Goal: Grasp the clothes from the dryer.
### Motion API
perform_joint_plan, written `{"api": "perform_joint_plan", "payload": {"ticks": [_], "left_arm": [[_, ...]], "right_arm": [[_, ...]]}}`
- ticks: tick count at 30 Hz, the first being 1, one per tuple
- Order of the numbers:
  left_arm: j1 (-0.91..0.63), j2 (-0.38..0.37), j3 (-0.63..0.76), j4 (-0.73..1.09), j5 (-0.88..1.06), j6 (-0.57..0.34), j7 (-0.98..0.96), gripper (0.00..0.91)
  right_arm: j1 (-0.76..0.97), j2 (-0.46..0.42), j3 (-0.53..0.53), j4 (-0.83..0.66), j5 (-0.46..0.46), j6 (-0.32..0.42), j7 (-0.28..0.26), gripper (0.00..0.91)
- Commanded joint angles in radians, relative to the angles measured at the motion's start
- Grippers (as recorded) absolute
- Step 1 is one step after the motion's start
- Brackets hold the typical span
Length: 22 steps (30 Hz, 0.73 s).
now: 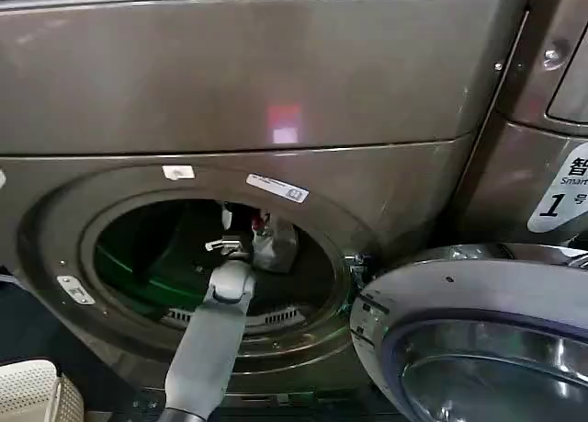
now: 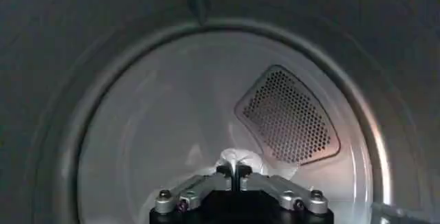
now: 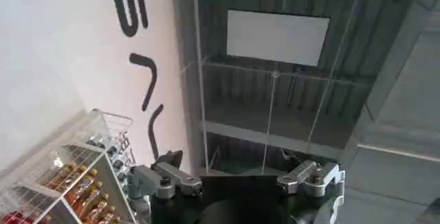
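The dryer [image 1: 276,82] is a bronze-grey front-loader with its round porthole [image 1: 216,261] open. My left arm reaches through it into the drum. A white-grey cloth with red print [image 1: 273,245] hangs just beyond the left gripper [image 1: 241,245]. In the left wrist view the left gripper [image 2: 235,172] is shut, with a bunch of that white cloth [image 2: 240,158] pinched between its tips in front of the drum's back wall. The drum's bare inner wall has a green tint in its left part. My right gripper [image 3: 230,160] is open and holds nothing, pointing up at a ceiling.
A chrome-rimmed round door [image 1: 478,335] stands open at the lower right, close to the porthole. A white perforated basket [image 1: 32,390] sits at the bottom left. A white label with a 1 [image 1: 560,197] is at the right. A perforated vent [image 2: 289,117] is in the drum's back wall.
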<state>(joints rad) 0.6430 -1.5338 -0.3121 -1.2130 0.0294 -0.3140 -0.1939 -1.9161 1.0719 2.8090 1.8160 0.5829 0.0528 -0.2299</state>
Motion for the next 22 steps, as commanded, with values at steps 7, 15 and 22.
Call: {"api": "perform_joint_plan", "payload": {"ticks": [7, 15, 22], "left_arm": [[0.022, 0.003, -0.001, -0.03, 0.004, -0.007, -0.015, 0.0], [0.015, 0.005, 0.0, -0.026, 0.0, -0.009, -0.01, 0.0], [0.001, 0.009, 0.011, -0.025, -0.006, -0.006, -0.008, 0.0]], "right_arm": [[0.008, -0.001, 0.003, 0.003, -0.004, -0.007, -0.009, 0.907], [0.007, -0.001, 0.005, 0.002, -0.006, -0.006, -0.014, 0.907], [0.006, 0.002, 0.009, 0.001, -0.005, -0.006, -0.017, 0.907]]}}
